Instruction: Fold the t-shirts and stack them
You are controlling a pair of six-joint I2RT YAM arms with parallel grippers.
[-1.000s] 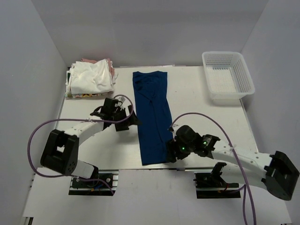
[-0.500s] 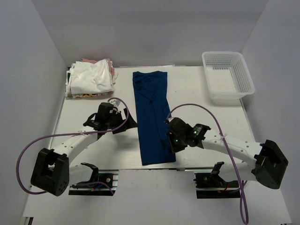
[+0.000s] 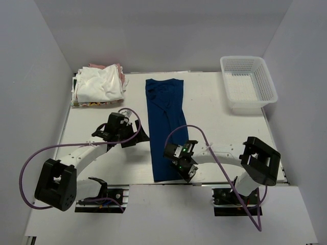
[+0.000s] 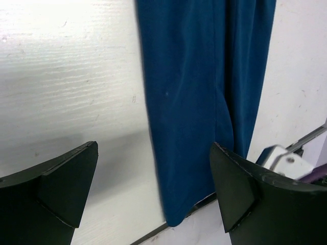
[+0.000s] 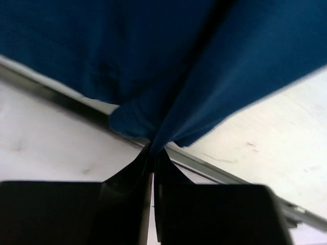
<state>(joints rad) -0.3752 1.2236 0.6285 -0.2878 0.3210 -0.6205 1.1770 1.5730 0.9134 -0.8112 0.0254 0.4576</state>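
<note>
Fold step: navy shirt (image 3: 164, 122) lies as long strip mid-worktop (image 3: 225, 132), 12-to-6. R end effector (image 5: 152, 153) pinched tight on its 6 o'clock hem; L end effector (image 4: 153, 148) wide open, empty, at shirt's 9. Next, prob.: let go of hem.

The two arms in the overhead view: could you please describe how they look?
The left arm and right arm have white links, boxy black joints and a looping purple cable each. The left end effector and right end effector have dark wedge-shaped fingers; green lights glow by the right one.
</note>
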